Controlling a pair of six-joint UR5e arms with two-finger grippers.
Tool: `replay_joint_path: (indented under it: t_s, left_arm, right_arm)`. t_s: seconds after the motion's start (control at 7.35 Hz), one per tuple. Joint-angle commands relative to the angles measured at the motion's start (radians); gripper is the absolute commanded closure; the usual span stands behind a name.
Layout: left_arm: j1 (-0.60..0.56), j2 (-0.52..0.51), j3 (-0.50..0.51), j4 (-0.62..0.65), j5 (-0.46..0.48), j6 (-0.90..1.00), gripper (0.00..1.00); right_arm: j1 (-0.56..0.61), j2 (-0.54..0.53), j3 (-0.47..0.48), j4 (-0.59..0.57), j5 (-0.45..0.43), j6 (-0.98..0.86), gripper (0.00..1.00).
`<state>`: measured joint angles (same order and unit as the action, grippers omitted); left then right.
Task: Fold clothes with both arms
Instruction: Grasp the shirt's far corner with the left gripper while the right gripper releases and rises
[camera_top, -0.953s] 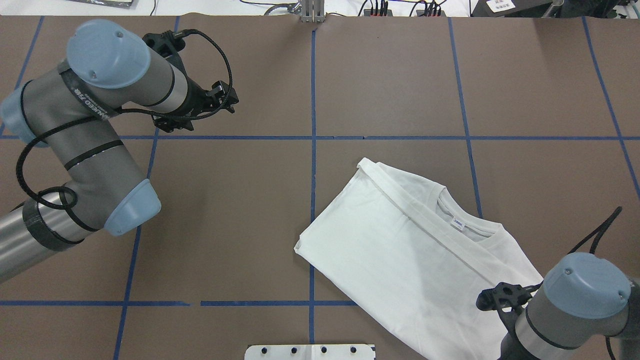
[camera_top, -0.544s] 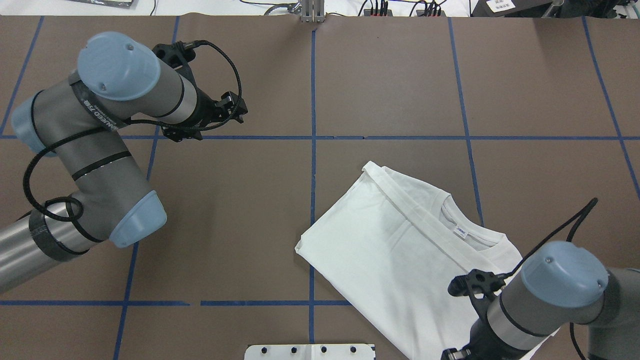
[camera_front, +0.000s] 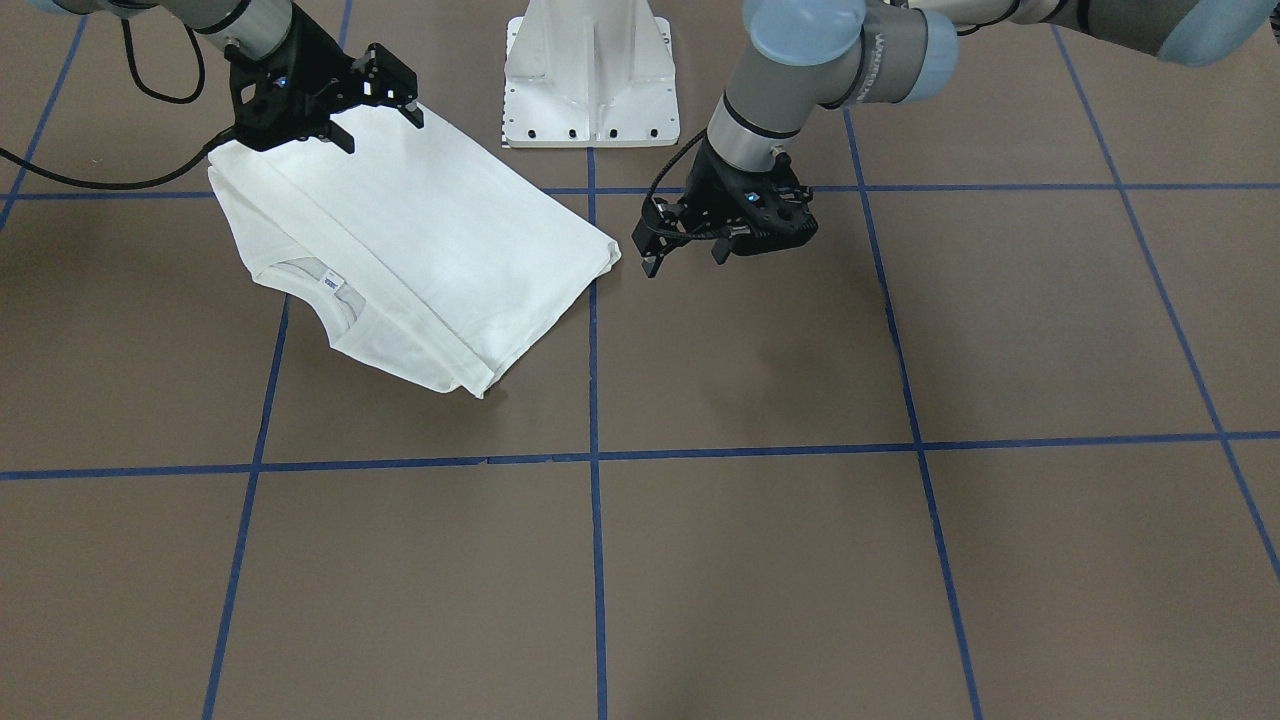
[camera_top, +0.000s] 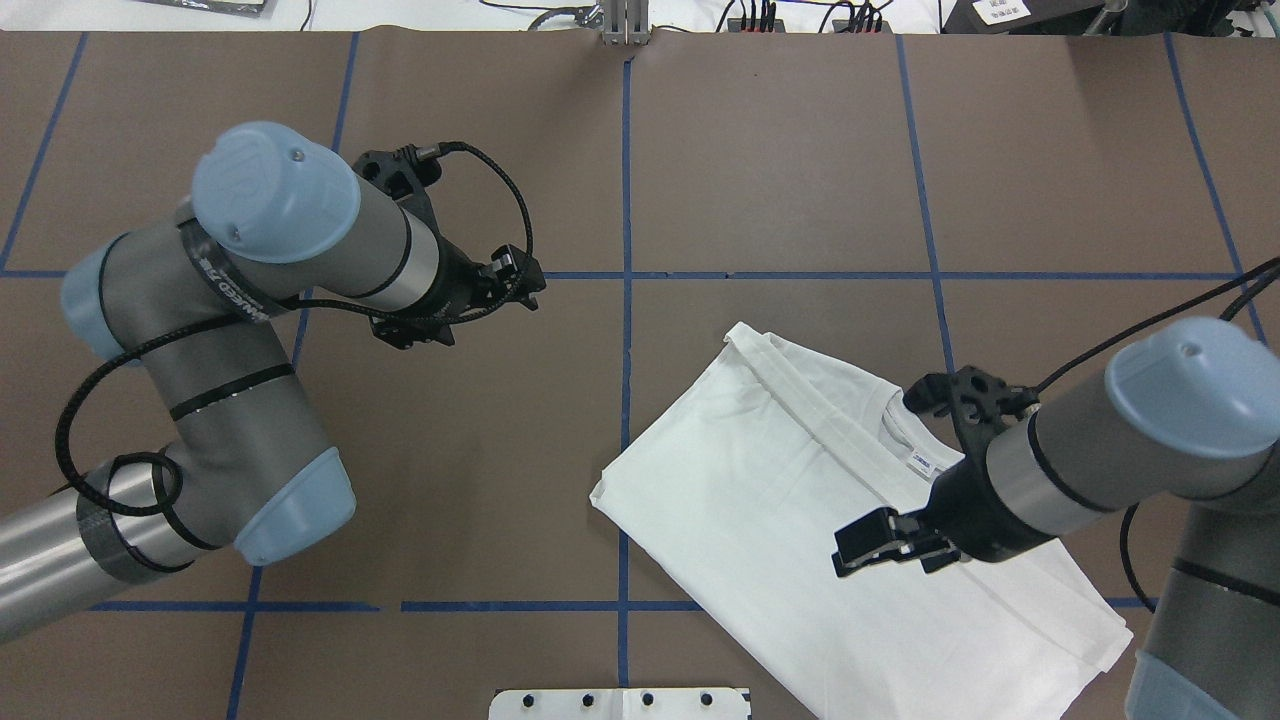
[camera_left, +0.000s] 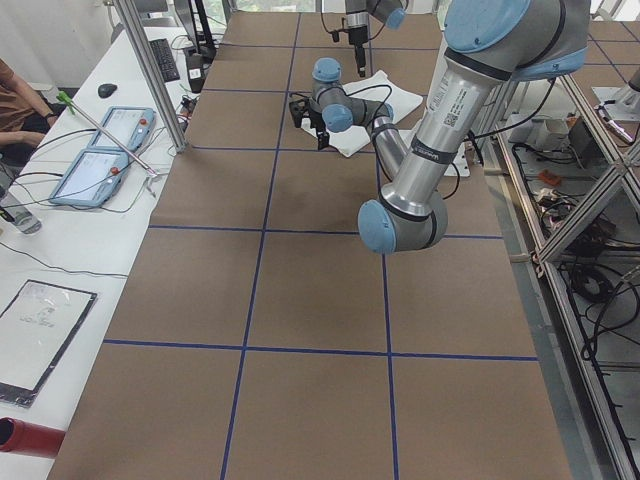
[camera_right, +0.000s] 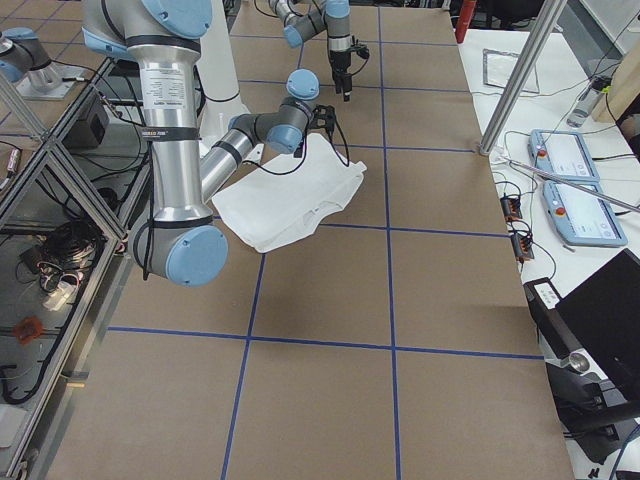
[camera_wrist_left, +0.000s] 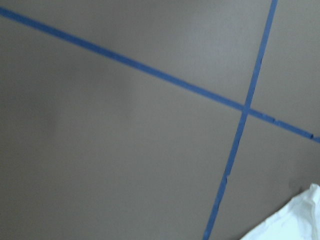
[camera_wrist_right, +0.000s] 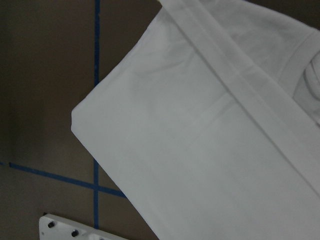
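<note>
White cloth shows in the front-facing view: the folded T-shirt (camera_front: 430, 235) lies flat on the brown table (camera_front: 760, 560), at about 10 o'clock in the picture. Its neck and little label (camera_front: 332, 284) are at the shirt's 8 o'clock side. The right gripper (camera_front: 378, 127) hangs over the shirt's 12 o'clock edge with its jaws apart and nothing in them. I cannot tell if it touches the cloth. The left gripper (camera_front: 683, 260) hangs near the shirt's 3 o'clock corner, not touching, and its jaws are apart too. A white metal base (camera_front: 590, 70) stands at 12 o'clock. From overhead, the shirt sits at 4 o'clock, the right gripper is over its middle, and the left gripper is well apart at the shirt's 10 o'clock. In both side views the shirt lies by the far arm or the near one, too small to tell more. The left wrist view shows bare table, crossed blue lines (camera_front: 594, 457) and a shirt corner at 5 o'clock. The right wrist view is mostly shirt, with the base at 7 o'clock.
</note>
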<state>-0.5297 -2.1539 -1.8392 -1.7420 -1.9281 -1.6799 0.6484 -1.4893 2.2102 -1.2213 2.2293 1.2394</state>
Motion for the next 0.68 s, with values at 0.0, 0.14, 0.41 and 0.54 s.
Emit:
replay_joint_path:
  t_s: [0.0, 0.14, 0.41, 0.54]
  left_arm:
    - [0.111, -0.052, 0.088, -0.051, 0.02, -0.154, 0.01]
    - [0.15, -0.072, 0.163, -0.12, 0.075, -0.223, 0.01]
    - [0.166, -0.09, 0.235, -0.149, 0.089, -0.233, 0.01]
    - [0.186, -0.086, 0.241, -0.148, 0.092, -0.234, 0.01]
  right_arm:
    - [0.112, 0.009, -0.003, 0.037, -0.002, -0.002, 0.0]
    - [0.117, 0.014, -0.006, 0.037, -0.011, -0.002, 0.0]
    - [0.116, 0.021, -0.024, 0.037, -0.028, -0.002, 0.0]
    - [0.117, 0.021, -0.026, 0.039, -0.028, -0.002, 0.0]
